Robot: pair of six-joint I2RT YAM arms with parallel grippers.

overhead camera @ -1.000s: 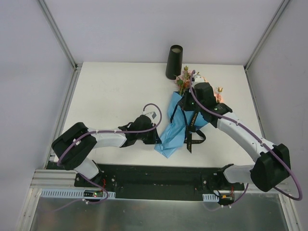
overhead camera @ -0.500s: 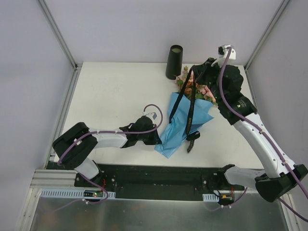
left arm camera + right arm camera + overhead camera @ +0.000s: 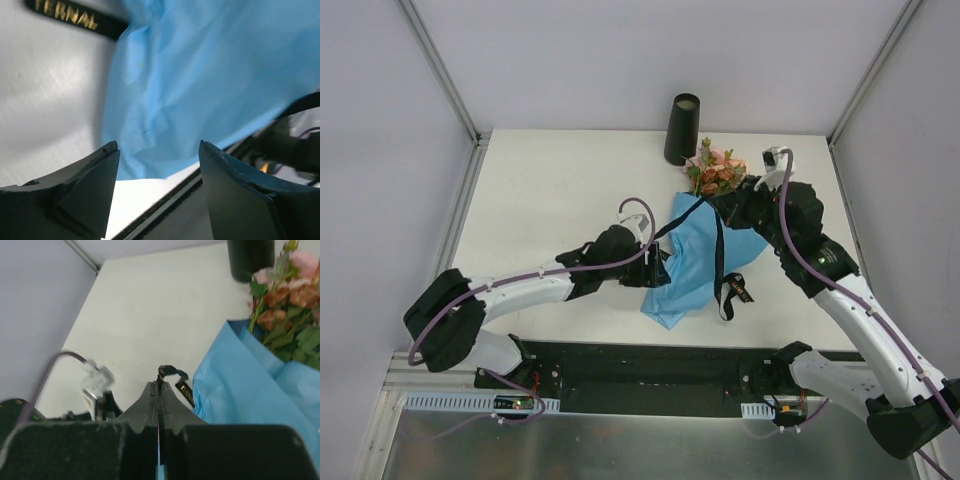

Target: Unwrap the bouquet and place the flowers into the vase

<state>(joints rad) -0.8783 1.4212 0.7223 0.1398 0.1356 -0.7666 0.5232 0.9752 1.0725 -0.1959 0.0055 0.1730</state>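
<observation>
The bouquet lies at the table's back right, its flowers (image 3: 713, 172) sticking out of the blue paper (image 3: 705, 258) toward the black vase (image 3: 682, 128), which stands upright. A black ribbon (image 3: 718, 250) runs loose across the paper. My right gripper (image 3: 720, 206) hovers over the paper's top, shut on the ribbon (image 3: 170, 371). In the right wrist view its tips (image 3: 160, 385) pinch the strand, with the flowers (image 3: 285, 290) and vase (image 3: 250, 257) ahead. My left gripper (image 3: 660, 268) is open at the paper's left edge. Nothing lies between its jaws (image 3: 159, 150), and the blue paper (image 3: 210, 75) fills the view beyond.
The table's near edge and the black base rail (image 3: 650, 365) lie just below the paper's lower corner. Grey walls and metal posts close in both sides. A ribbon tail with gold lettering (image 3: 75, 17) lies on the white table beside the paper.
My left gripper has let go of the paper, opened, and risen above its edge. My right gripper, raised to the back right half a second ago, has come back down over the bouquet, still holding the ribbon.
</observation>
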